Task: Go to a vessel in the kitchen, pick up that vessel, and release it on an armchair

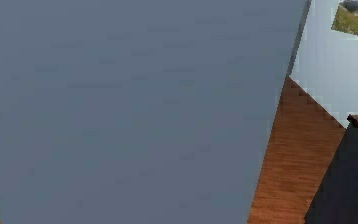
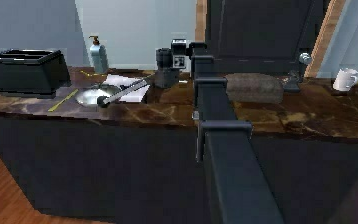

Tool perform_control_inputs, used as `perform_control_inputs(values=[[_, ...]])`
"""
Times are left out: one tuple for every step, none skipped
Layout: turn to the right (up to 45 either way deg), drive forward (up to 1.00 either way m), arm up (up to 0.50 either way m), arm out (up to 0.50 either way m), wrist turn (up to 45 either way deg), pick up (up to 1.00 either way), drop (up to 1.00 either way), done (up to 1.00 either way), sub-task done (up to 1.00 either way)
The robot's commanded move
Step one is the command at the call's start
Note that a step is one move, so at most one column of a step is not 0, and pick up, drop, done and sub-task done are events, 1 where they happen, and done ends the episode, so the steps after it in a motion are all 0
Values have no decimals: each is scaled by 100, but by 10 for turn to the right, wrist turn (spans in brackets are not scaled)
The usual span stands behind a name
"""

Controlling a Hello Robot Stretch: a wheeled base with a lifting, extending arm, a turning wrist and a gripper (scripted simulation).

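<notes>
Arm (image 2: 222, 130) stretches across the counter (image 2: 317, 115) to reach the far side; can't tell if the gripper (image 2: 163, 72) holds anything.

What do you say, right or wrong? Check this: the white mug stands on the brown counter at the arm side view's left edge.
Wrong side. The white mug stands on the brown counter at the arm side view's right edge.

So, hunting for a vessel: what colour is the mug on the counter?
White mug, clearest in the arm side view.
</notes>
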Motion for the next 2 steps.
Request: perform_control_inputs(values=[[0,0,0,0,-450,0,0,0,0],[0,0,0,0,-210,0,0,0,0]])
